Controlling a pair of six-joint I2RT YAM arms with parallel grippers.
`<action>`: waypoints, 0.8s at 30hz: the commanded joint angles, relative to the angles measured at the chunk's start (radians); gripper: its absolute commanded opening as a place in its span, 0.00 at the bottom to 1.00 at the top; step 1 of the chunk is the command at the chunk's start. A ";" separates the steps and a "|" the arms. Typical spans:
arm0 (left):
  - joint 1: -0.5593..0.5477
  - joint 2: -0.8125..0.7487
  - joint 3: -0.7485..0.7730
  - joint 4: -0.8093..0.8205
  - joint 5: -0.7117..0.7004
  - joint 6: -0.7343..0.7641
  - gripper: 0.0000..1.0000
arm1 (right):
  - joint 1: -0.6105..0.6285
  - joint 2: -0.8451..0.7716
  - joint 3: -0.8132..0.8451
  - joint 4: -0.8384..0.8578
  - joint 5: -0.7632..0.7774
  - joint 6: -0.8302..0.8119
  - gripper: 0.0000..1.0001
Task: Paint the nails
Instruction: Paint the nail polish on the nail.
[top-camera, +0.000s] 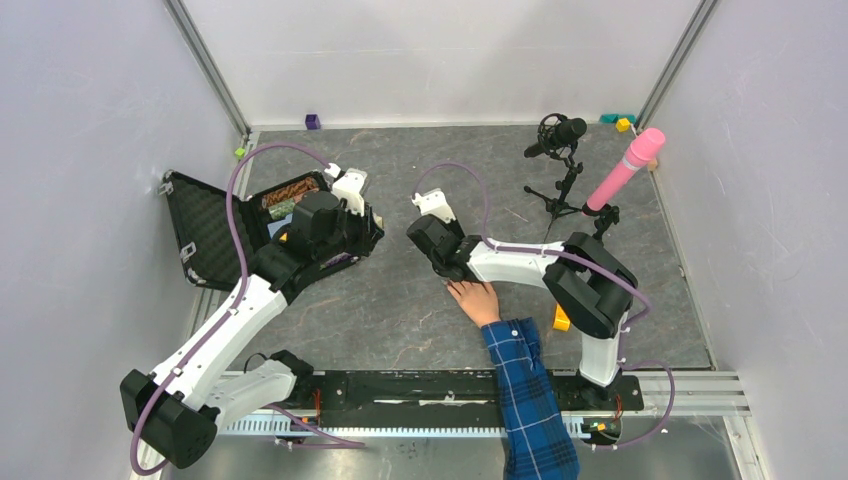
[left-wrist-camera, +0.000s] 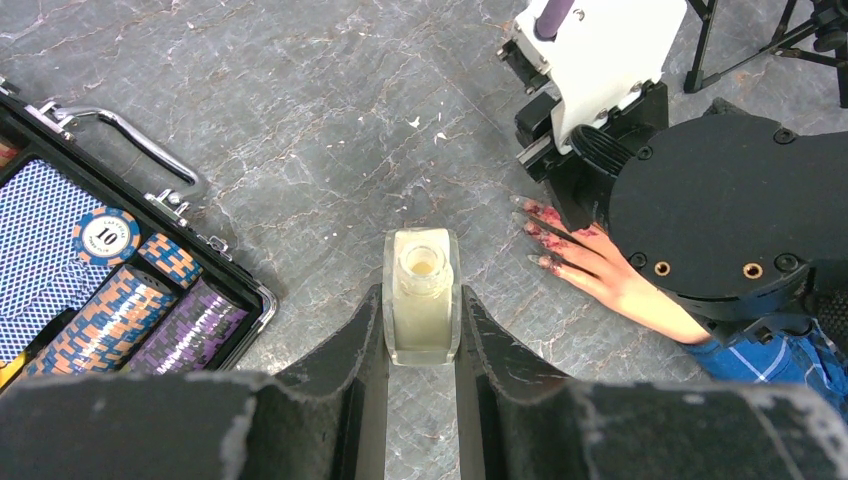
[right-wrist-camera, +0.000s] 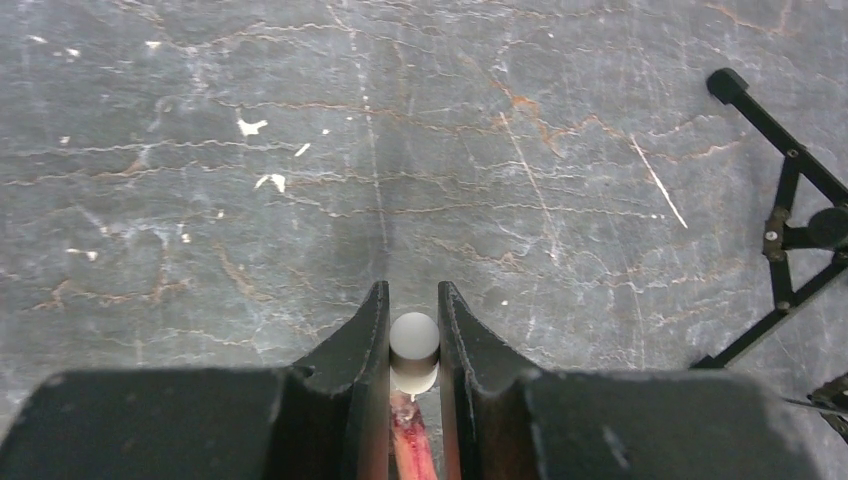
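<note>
Your left arm (top-camera: 225, 335) stretches from its base up and across the table, its wrist well to the left of the person's hand (top-camera: 478, 300). The left gripper (left-wrist-camera: 421, 295) is clamped on a small pale bottle (left-wrist-camera: 422, 310), one finger pressed against each flat side. The bottle's neck is uncapped, and its base is held well clear of the mat. From that wrist view the hand lies to the right of the bottle, flat on the grey mat (left-wrist-camera: 330, 120), fingers spread toward the bottle but apart from it. The nails (left-wrist-camera: 532, 230) and the fingertips around them are smeared dark pink.

Your right arm (top-camera: 520, 262) is folded at the elbow, the forearm running left so its wrist sits directly over the hand's fingers. The right gripper (right-wrist-camera: 412, 300) is pinched on a round white brush cap (right-wrist-camera: 414, 340). Below the cap, between the fingers, shows a red-streaked strip; finger or brush, I cannot tell.

An open poker chip case (left-wrist-camera: 250, 300) sits further left of the hand, beyond the bottle.
</note>
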 joint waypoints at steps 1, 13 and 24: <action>0.005 -0.016 0.000 0.026 -0.016 -0.004 0.05 | 0.009 -0.008 0.014 0.061 -0.062 -0.038 0.00; 0.005 -0.019 0.000 0.024 -0.018 -0.004 0.05 | 0.006 0.049 0.031 0.039 -0.053 -0.029 0.00; 0.005 -0.021 0.001 0.024 -0.020 -0.004 0.05 | -0.005 0.056 0.024 0.032 -0.024 -0.016 0.00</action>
